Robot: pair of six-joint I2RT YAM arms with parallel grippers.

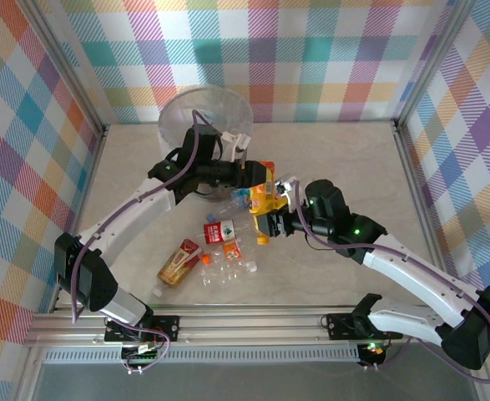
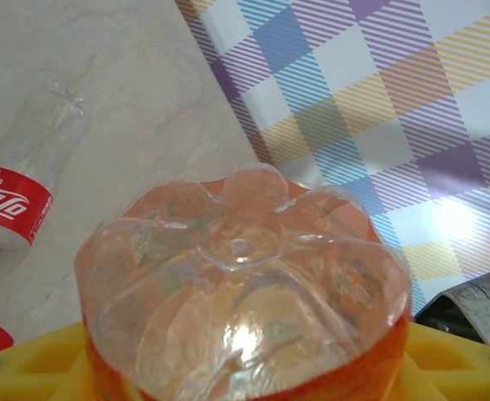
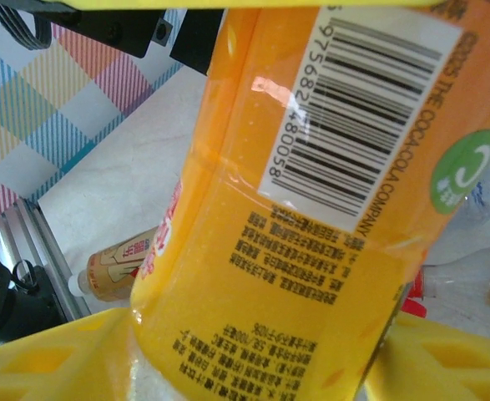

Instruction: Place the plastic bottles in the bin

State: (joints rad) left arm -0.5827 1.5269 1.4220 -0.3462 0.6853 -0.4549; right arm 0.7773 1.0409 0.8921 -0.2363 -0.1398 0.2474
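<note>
Two grippers meet on one orange bottle (image 1: 261, 199) at mid-table: the left gripper (image 1: 249, 178) clamps its base, while the right gripper (image 1: 265, 224) brackets the label, grip unclear. Behind them stands the grey bin (image 1: 171, 113), the left arm (image 1: 144, 205) crossing its front. Nearer the bases lie a brown bottle (image 1: 179, 261) and clear bottles (image 1: 224, 271).

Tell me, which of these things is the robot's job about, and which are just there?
Job:
- orange plastic bottle
- brown plastic bottle
- clear plastic bottle with red label
- round grey lined bin

Just there:
- chequered walls
- metal frame rail
</note>
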